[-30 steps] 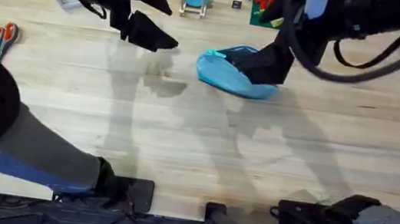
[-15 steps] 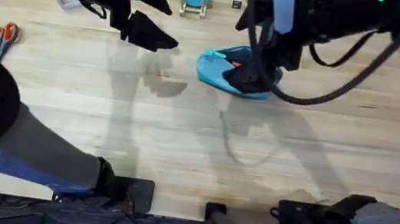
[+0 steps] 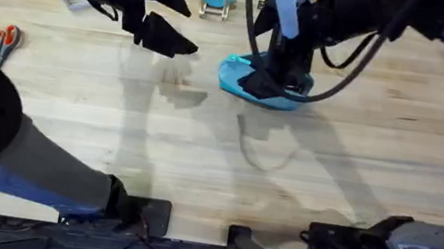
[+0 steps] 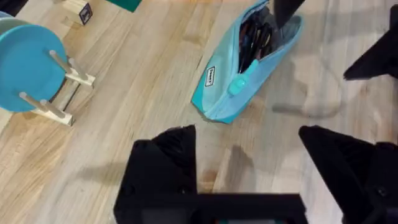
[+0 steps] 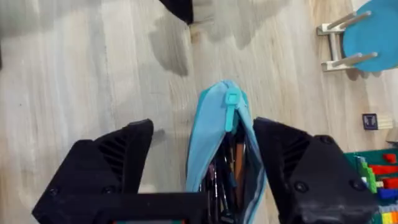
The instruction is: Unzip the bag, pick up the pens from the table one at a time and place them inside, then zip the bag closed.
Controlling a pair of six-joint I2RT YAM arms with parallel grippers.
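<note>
While the right gripper (image 5: 199, 168) slides leftward along the bag (image 3: 260, 82), the zip stays open.
Its jaws spread astride the pouch at the table's (image 3: 201, 156) far middle; pens (image 4: 255, 38) inside; left gripper (image 4: 249, 168) hovers apart, open.

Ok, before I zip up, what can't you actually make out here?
- Light blue fabric pouch, overhead: the right gripper covers its opening.
- Dark pens inside, right wrist: cut off by the edge; count unclear.
- Left wrist: the pouch's far end is covered by a black finger.
</note>
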